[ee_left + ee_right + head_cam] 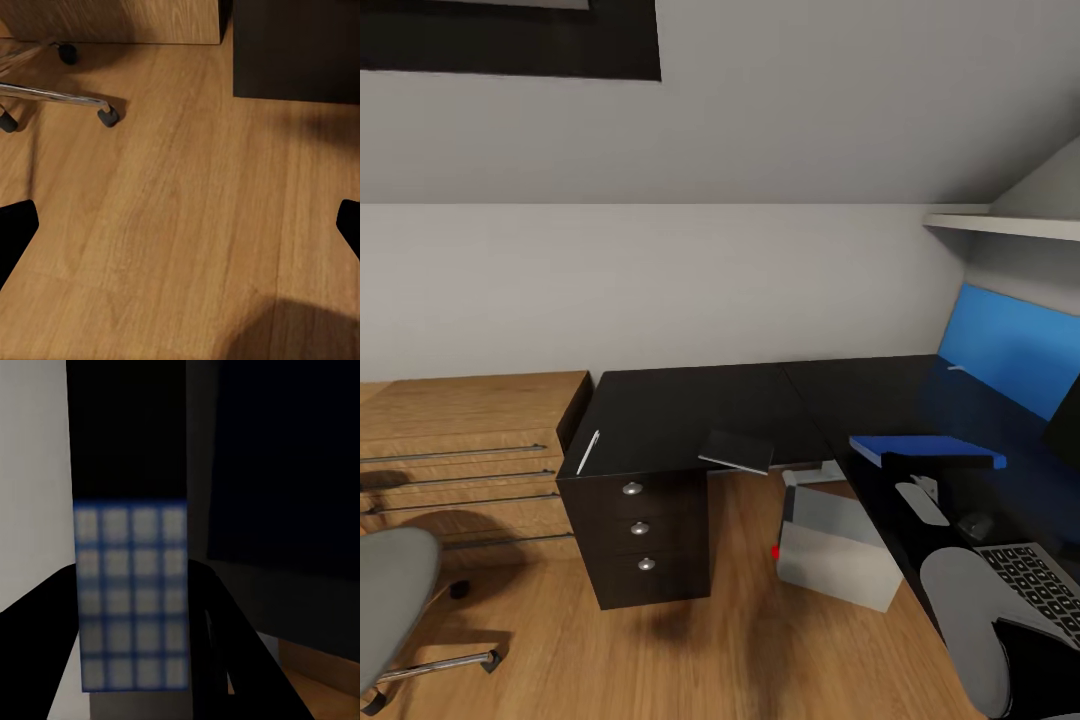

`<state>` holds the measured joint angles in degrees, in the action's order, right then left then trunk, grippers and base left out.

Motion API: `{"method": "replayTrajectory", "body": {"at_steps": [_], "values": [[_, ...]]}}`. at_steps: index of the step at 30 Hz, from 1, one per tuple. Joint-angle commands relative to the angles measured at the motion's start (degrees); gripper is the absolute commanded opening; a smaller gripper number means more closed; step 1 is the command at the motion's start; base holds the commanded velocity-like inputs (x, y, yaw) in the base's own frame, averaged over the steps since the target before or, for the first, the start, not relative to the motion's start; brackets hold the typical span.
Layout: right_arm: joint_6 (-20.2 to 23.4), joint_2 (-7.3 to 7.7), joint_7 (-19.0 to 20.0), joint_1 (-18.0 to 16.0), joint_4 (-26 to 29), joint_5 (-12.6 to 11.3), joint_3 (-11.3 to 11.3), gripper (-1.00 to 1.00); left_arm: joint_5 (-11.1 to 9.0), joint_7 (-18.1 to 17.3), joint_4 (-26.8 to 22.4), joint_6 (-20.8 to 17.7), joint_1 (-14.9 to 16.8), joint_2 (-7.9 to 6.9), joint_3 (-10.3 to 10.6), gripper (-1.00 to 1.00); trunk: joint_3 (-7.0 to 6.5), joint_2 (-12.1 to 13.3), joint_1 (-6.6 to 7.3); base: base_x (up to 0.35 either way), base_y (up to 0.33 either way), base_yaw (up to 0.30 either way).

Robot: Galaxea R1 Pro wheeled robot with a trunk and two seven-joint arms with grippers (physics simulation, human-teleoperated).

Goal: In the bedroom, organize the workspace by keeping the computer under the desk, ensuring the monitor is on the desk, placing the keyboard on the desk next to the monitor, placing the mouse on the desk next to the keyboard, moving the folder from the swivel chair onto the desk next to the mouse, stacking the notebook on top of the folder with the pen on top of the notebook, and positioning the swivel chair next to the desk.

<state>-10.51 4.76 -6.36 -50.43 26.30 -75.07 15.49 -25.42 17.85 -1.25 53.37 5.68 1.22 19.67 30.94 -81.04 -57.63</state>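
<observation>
Folder (925, 447) placement is the step in hand. The right claw (938, 462) looks clamped on its edge above the desk (690, 410), with the mouse (976, 526) just beside. Next: lower flat, then release. The left claw (184, 225) gapes wide, empty, over the floor.

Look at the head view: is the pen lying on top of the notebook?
No, the pen lies on the desk apart from the notebook.

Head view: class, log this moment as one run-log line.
folder: on desk | notebook: overhanging desk edge | pen: above drawers | computer: floor under desk | keyboard: on desk
</observation>
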Motion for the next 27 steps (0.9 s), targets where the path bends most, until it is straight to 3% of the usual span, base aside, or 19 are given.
{"method": "replayTrajectory", "body": {"at_steps": [1,8,27], "values": [[-0.21,0.03,-0.14,-0.02,0.07,-0.6,-0.1,-1.0,-0.24,0.34,0.02,0.13,0.03,0.01,0.48,1.0,0.06,-0.03,0.0,0.0,0.0,0.0],[-0.21,0.06,-0.14,-0.02,0.07,-0.59,-0.1,-1.0,-0.24,0.34,0.02,0.11,0.03,0.01,0.49,1.0,0.06,-0.03,0.0,0.129,0.0,0.0],[-0.21,0.06,-0.23,-0.02,0.07,-0.51,-0.11,-1.0,-0.24,0.34,0.02,0.08,0.03,0.01,0.47,1.0,0.06,-0.03,0.0,0.006,0.0,0.0]]}}
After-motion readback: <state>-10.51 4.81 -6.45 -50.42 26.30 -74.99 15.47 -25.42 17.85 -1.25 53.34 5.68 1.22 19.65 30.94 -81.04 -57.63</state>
